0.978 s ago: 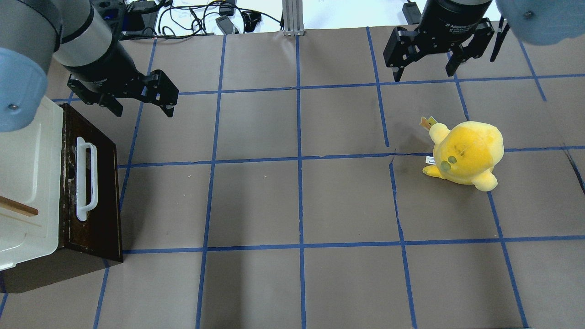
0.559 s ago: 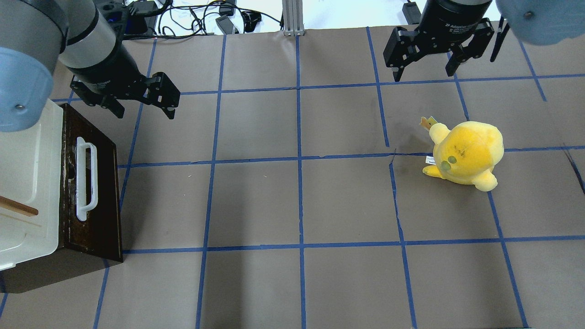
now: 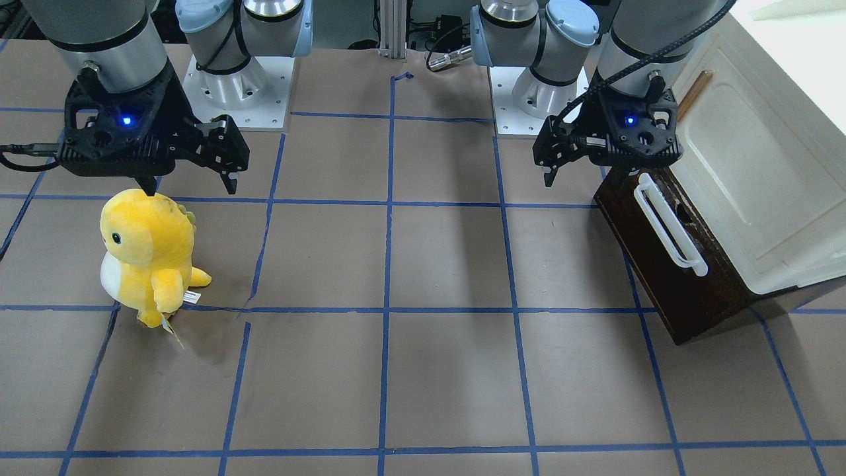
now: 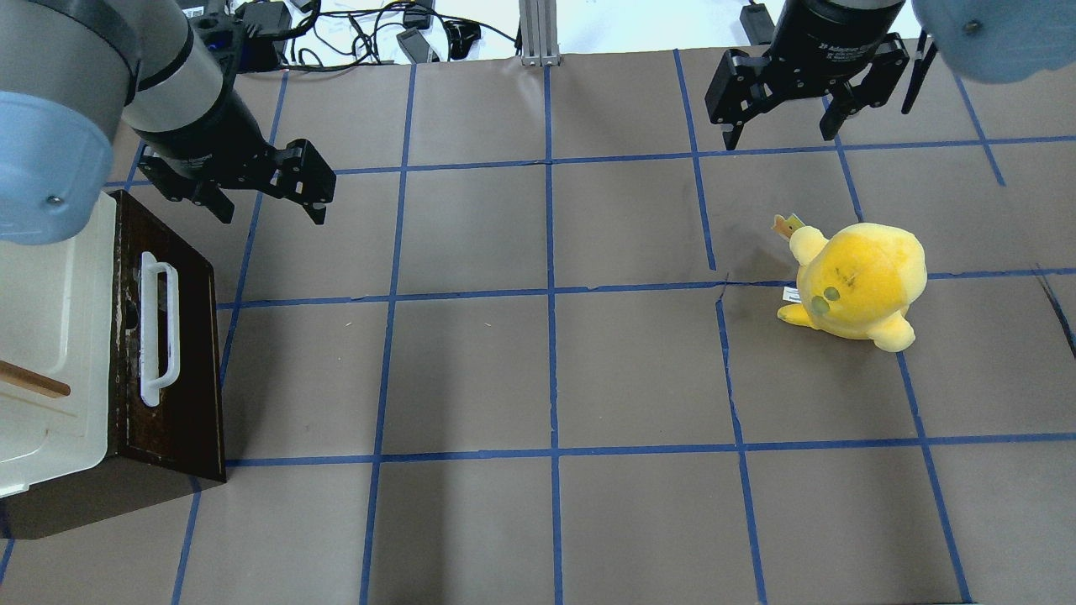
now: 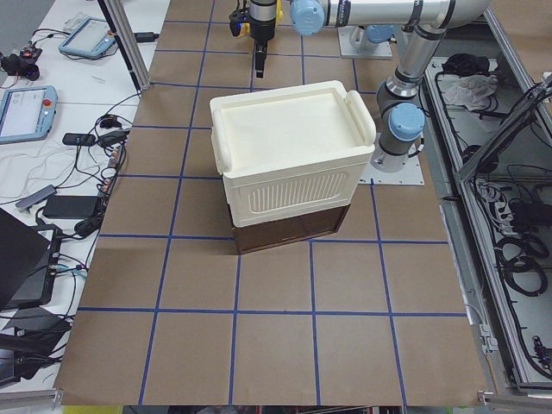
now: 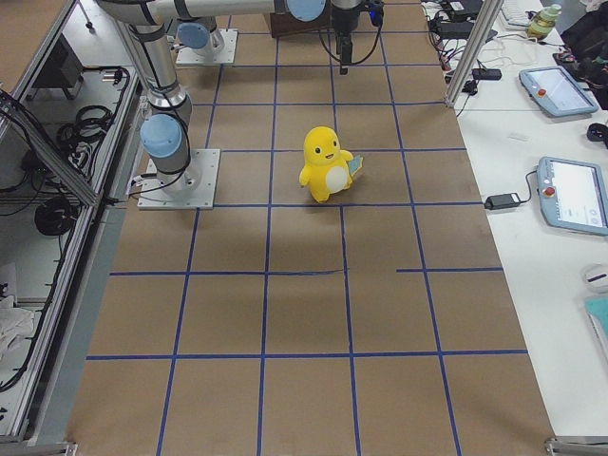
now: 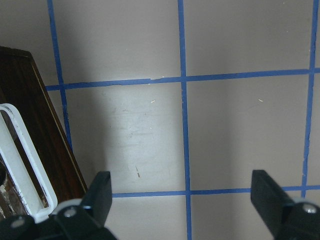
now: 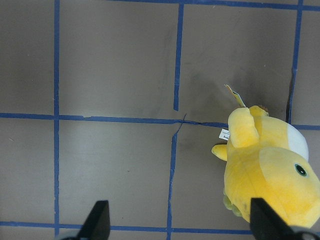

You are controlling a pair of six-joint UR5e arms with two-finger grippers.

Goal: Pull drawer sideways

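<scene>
On the black body of the right gripper (image 4: 779, 139), no white lettering can be seen. The tag (image 4: 791, 293) on the yellow plush toy (image 4: 862, 277) cannot be read.

Records dark stained wood, scuffed along one edge, on drawer (image 4: 189, 353); smooth glossy white plastic on handle (image 4: 149, 336); smooth cream plastic, faint sheen, on cabinet (image 4: 50, 319); matt brown paper with blue tape (image 4: 553, 370) over table (image 4: 471, 370); fuzzy yellow cloth on plush (image 4: 857, 281).
</scene>
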